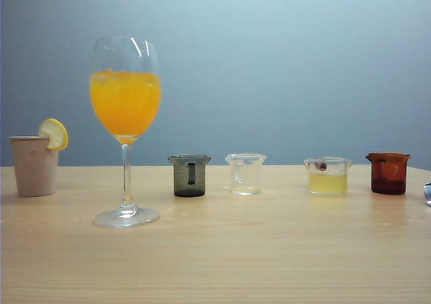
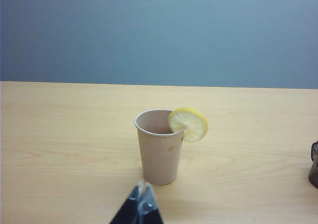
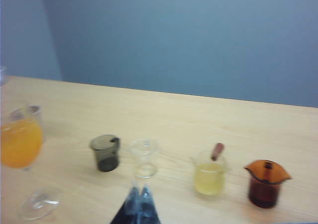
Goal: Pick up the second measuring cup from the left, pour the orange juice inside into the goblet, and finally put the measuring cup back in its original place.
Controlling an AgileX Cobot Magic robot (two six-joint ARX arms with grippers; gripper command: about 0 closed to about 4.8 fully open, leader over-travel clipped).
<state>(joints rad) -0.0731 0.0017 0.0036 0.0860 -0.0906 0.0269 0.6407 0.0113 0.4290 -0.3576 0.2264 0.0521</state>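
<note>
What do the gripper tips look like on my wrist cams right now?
Both look alike: the left gripper and right gripper each show dark, near-black fingers tapering to a point with glossy bluish translucent tips. No cables or markings show.

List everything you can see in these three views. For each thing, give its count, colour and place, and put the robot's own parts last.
goblet: one, clear, left of the cup row, holds orange juice.
tumbler: one, beige, far left, lemon slice on rim.
grey cup: one, smoky, first in row.
second measuring cup: one, clear, empty, upright, second in row.
third cup: one, clear, pale yellow liquid.
brown cup: one, reddish-brown, right end.
table: one, pale wood.
left gripper: shut, near the tumbler.
right gripper: shut, well back from the cups.
</note>
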